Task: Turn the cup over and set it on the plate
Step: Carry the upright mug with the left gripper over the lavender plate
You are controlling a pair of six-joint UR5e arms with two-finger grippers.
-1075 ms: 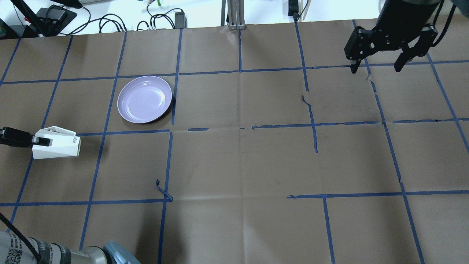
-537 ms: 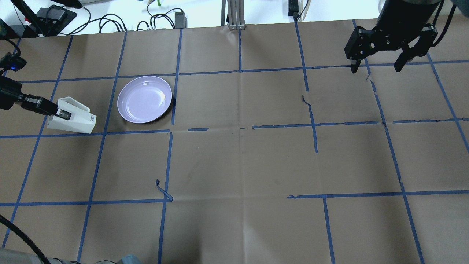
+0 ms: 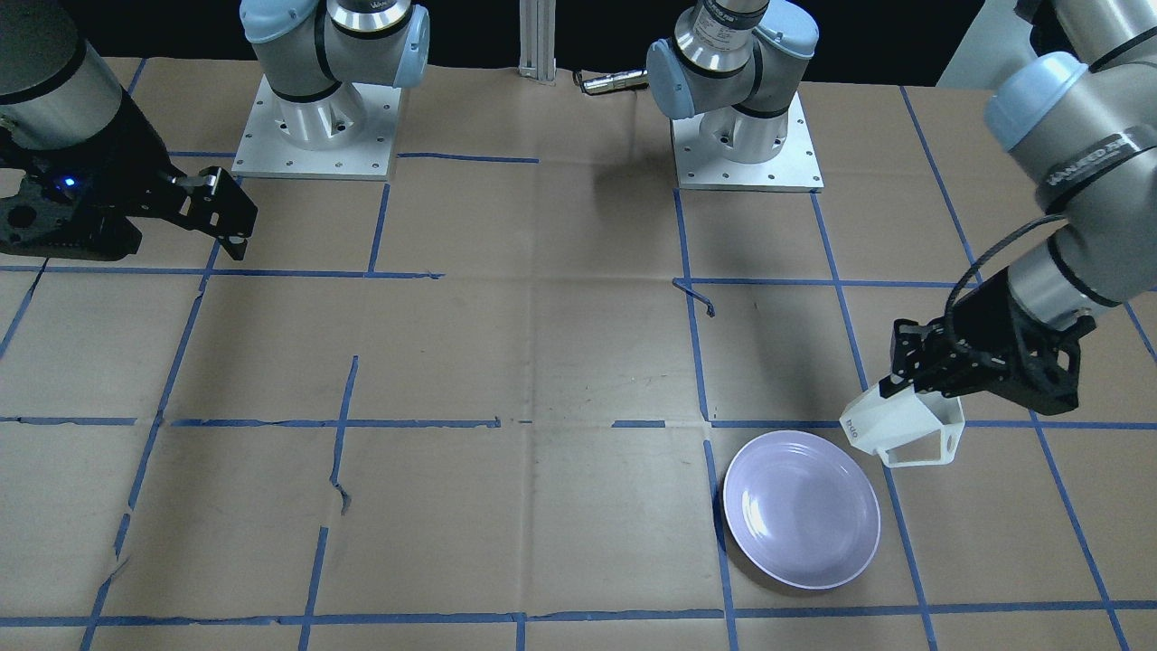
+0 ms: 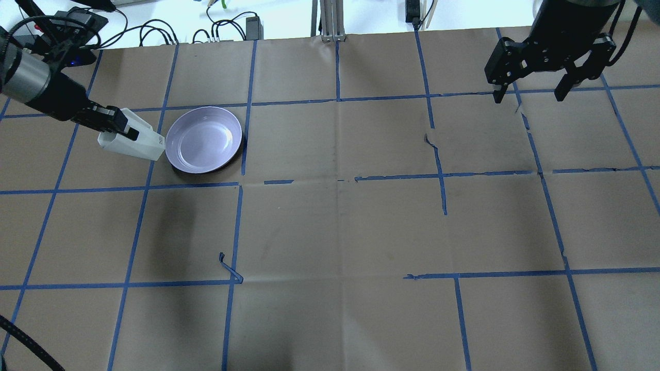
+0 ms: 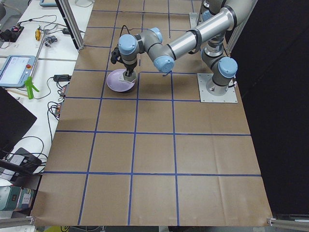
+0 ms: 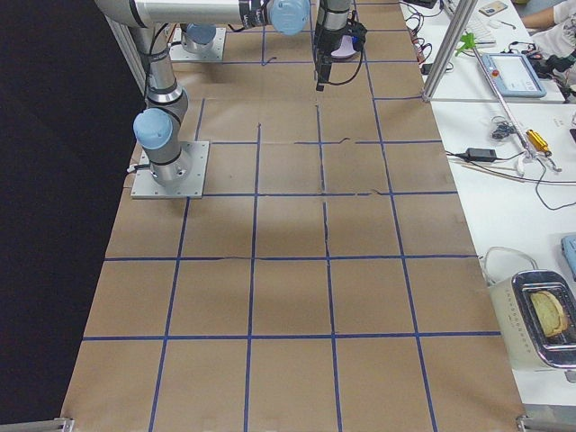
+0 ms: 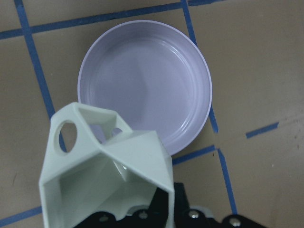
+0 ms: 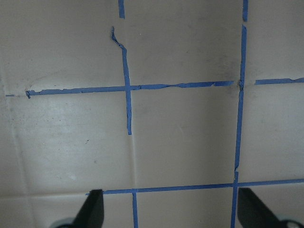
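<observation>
Your left gripper (image 4: 116,126) clamps the cup (image 4: 138,142), tipped sideways, just beside the plate (image 4: 203,139); your right gripper (image 4: 528,97) hangs wide open, far right.

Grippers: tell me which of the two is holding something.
The left gripper, clamped on the white faceted mug beside the lavender plate; the right gripper hangs open and empty.
</observation>
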